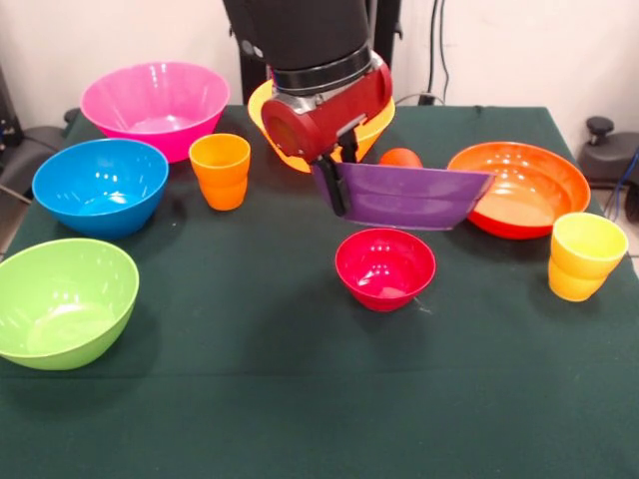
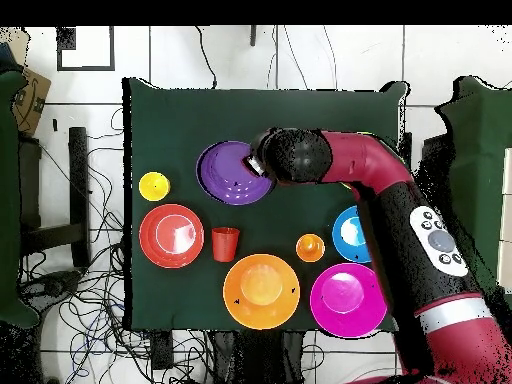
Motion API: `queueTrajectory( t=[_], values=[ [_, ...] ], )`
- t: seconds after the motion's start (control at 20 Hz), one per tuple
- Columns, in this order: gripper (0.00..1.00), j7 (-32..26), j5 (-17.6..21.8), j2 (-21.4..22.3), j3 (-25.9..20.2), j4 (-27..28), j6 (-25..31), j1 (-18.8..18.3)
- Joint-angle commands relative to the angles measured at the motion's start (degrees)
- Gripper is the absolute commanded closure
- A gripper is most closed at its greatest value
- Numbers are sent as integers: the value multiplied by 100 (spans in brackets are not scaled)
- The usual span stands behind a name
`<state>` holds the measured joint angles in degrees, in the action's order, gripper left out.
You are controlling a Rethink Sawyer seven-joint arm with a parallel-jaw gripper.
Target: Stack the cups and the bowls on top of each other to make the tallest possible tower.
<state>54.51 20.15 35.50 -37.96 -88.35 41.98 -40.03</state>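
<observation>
My gripper is shut on the left rim of the wide purple bowl and holds it tilted above the table; both also show in the overhead view, the gripper and the bowl. The small magenta-red bowl sits upright just below and in front of it. The plain red-orange cup peeks out behind the purple bowl. The wide orange-red bowl and the ribbed yellow cup stand at the right. The ribbed orange cup stands at the left. Nothing is stacked.
The pink bowl, the blue bowl and the green bowl line the left side. The yellow bowl stands behind my arm. The table's front strip holds nothing.
</observation>
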Motion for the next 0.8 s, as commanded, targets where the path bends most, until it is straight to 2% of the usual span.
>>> queueTrajectory(
  t=[0.05, 0.5, 0.8],
  values=[
    [100, 1209, -85, -116, 428, -353, -305, 213],
    [100, 1230, 113, -231, 547, -215, -245, 308],
    [100, 1241, 388, -332, 977, 90, -38, 604]
  ],
)
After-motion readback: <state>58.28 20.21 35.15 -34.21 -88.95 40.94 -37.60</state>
